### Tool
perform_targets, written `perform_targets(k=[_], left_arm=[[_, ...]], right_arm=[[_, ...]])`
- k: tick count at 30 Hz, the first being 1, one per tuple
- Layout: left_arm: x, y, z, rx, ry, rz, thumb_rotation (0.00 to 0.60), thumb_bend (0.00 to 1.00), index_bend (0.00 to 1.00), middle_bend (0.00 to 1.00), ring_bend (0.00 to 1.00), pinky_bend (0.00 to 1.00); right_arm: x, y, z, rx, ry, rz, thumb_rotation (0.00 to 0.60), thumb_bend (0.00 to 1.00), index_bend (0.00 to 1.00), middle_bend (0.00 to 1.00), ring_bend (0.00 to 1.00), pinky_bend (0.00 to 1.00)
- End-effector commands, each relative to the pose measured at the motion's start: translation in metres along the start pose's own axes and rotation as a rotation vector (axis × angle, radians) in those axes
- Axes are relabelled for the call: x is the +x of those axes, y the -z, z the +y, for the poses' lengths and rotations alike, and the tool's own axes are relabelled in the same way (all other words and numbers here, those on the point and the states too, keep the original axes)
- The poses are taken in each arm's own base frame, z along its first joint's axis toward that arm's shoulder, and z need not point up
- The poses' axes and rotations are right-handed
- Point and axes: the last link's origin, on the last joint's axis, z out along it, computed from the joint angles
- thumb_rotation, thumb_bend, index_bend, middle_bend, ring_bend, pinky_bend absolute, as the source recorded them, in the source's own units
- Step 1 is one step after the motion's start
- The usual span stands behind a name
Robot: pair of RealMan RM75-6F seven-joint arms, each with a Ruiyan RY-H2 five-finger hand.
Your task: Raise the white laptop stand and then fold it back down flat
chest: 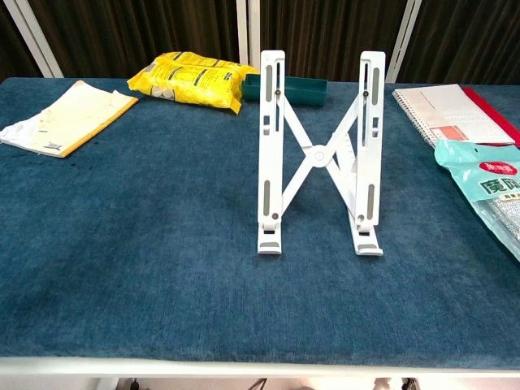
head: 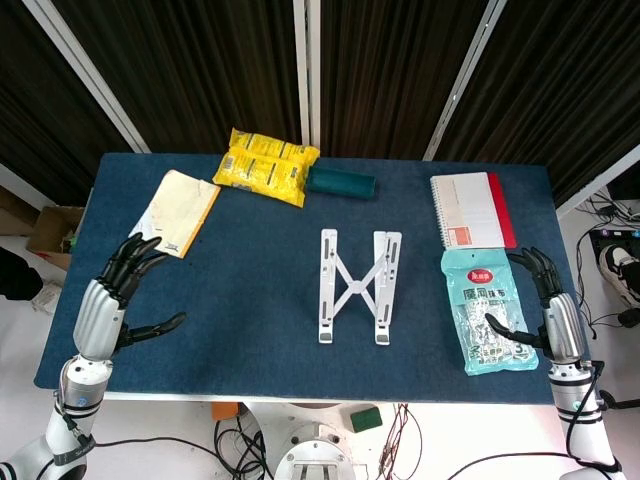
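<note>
The white laptop stand (head: pixel 360 286) sits upright mid-table (head: pixel 260 330), between my left hand (head: pixel 118 295) and right hand (head: pixel 540 305), both empty with fingers spread. It looks light, stiff and hinged; I'd grip one rail's far end.

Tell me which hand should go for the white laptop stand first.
Neither clearly; a slight lean to the right. The stand sits upright mid-table, between both open hands. The left hand has bare cloth between it and the stand, but the right hand, at the teal bag of cleaning cloths, is nearer.
</note>
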Motion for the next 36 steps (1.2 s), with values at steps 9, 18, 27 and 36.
perform_targets(k=[9, 18, 27, 36], left_arm=[[0.001, 0.013, -0.022, 0.136, -0.083, -0.143, 0.600, 0.12, 0.19, 0.11, 0.05, 0.16], [0.017, 0.037, -0.035, 0.235, -0.167, -0.131, 0.600, 0.12, 0.19, 0.11, 0.05, 0.16], [0.023, 0.048, -0.041, 0.285, -0.179, -0.145, 0.600, 0.12, 0.19, 0.11, 0.05, 0.16], [0.024, 0.053, -0.044, 0.298, -0.180, -0.156, 0.600, 0.12, 0.19, 0.11, 0.05, 0.16]], right_arm=[[-0.023, -0.016, 0.005, -0.081, -0.052, -0.205, 0.600, 0.16, 0.01, 0.20, 0.00, 0.00], [-0.066, -0.066, 0.013, -0.249, -0.281, -0.486, 0.600, 0.13, 0.01, 0.16, 0.00, 0.00], [-0.098, -0.108, 0.009, -0.295, -0.354, -0.588, 0.600, 0.05, 0.01, 0.15, 0.00, 0.00], [-0.139, -0.129, -0.012, -0.282, -0.439, -0.657, 0.600, 0.00, 0.01, 0.14, 0.00, 0.00]])
